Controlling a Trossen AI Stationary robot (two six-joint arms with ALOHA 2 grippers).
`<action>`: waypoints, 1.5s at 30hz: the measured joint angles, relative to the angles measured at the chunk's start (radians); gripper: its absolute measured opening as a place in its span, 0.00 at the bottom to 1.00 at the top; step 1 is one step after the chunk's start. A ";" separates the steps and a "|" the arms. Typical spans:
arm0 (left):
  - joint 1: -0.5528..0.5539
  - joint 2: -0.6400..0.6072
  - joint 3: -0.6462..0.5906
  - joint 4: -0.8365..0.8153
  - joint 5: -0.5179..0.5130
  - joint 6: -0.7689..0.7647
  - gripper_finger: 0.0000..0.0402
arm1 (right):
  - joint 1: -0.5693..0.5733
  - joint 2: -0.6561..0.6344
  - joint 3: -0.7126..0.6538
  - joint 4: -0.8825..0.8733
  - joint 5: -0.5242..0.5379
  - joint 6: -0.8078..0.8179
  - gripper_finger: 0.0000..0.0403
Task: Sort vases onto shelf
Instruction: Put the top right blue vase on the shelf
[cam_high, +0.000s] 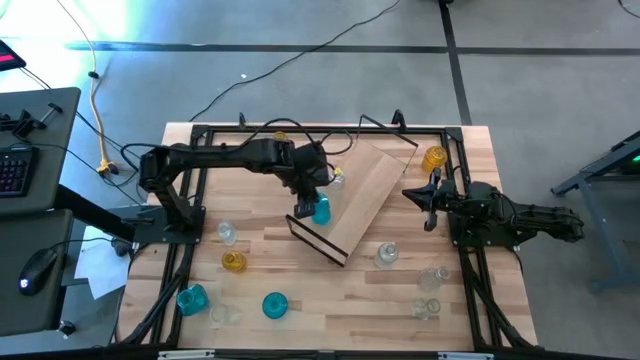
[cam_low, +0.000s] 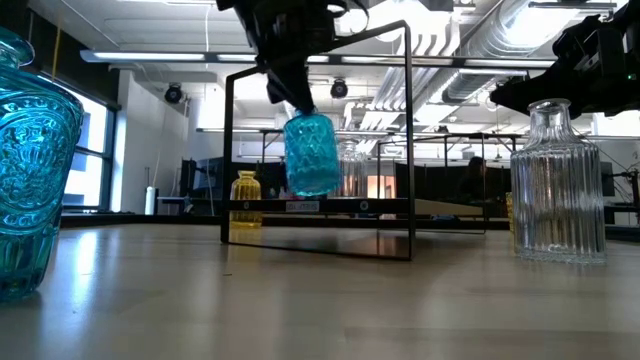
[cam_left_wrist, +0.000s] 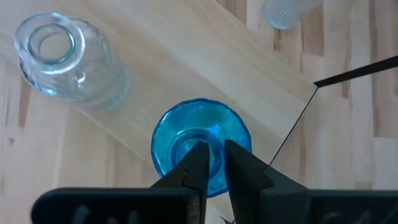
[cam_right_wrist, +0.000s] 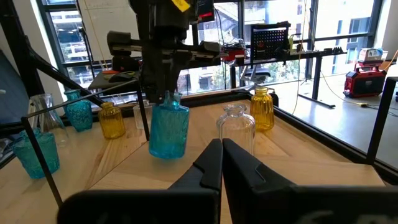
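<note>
High view: left gripper (cam_high: 305, 208) at frame centre, over the lower-left end of the shelf (cam_high: 365, 190), teal vase (cam_high: 321, 210) in its grip. Right gripper (cam_high: 432, 196) parked centre-right, beside the shelf's far end, jaws shut, nothing held.

Low view: teal vase (cam_low: 311, 152) hanging upper centre, tilted, base apparently clear of the board. Risk: letting go from this tilt likely means a tip-over.

Left wrist view: fingers (cam_left_wrist: 200, 163) pinched at the vase's neck (cam_left_wrist: 200, 144), narrow gap only. Clear vase (cam_left_wrist: 69, 62) upper left, near. Risk: toppling vase could knock it.

Right wrist view: teal vase (cam_right_wrist: 168, 127) centre-left, near the board's edge. Risk: rolling off.
</note>
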 joint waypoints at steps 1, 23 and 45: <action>-0.003 0.006 0.000 0.005 0.000 0.000 0.09 | 0.000 0.000 0.000 0.000 0.000 0.000 0.00; -0.005 0.036 0.004 0.014 0.006 0.005 0.14 | 0.000 0.000 0.000 0.000 0.000 0.000 0.00; -0.027 0.030 0.046 0.009 0.000 0.006 0.22 | 0.000 0.000 0.000 0.000 0.000 0.000 0.00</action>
